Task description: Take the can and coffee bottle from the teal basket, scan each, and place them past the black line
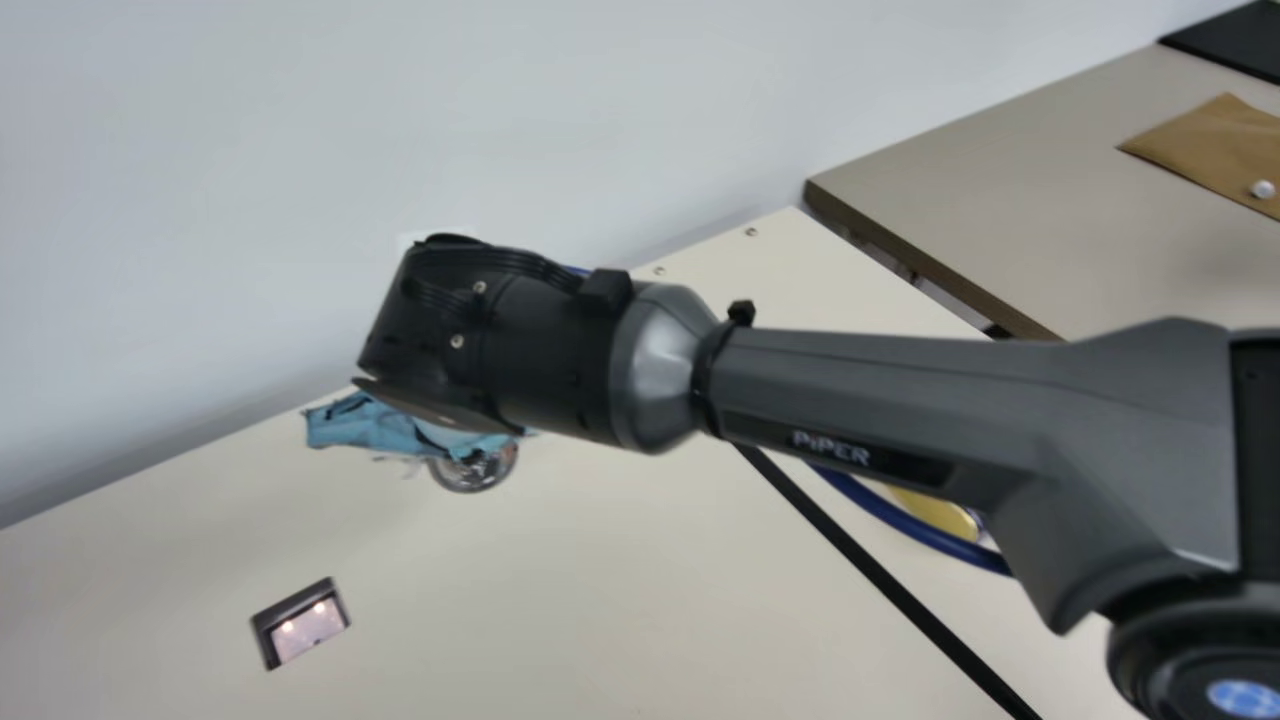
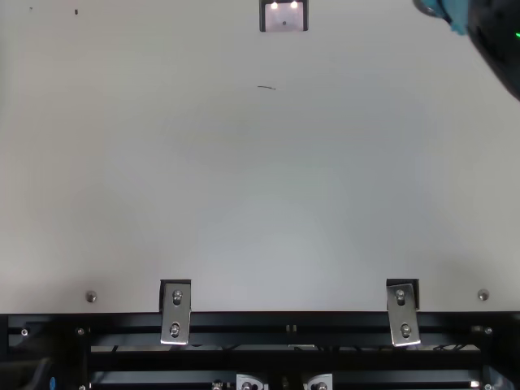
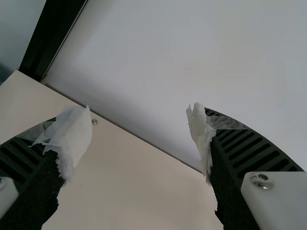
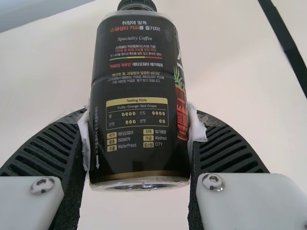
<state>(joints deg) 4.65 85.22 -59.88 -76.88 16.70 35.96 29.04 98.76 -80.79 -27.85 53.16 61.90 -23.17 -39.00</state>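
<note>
My right end effector (image 1: 425, 345) grips the coffee bottle (image 4: 136, 105) above the cream surface (image 1: 600, 570) beside a pale wall (image 1: 600, 120); my left one (image 3: 139, 115) gapes.

Your upright-labelled, dark cylindrical coffee bottle (image 4: 136, 91) wears a smooth, glossy wrap above a shiny, silvery metallic base. Touching the bottle on both sides, you have black ribbed fingers (image 4: 48, 151) with a matt, rubbery look, capped in crinkled, torn white film (image 4: 197, 128). Well apart from the bottle, you see a flat brown paper sheet (image 1: 1220, 140), matt; a small rectangular device (image 1: 308, 630) with a glossy face; and a straight black line (image 1: 890, 570), matt.
</note>
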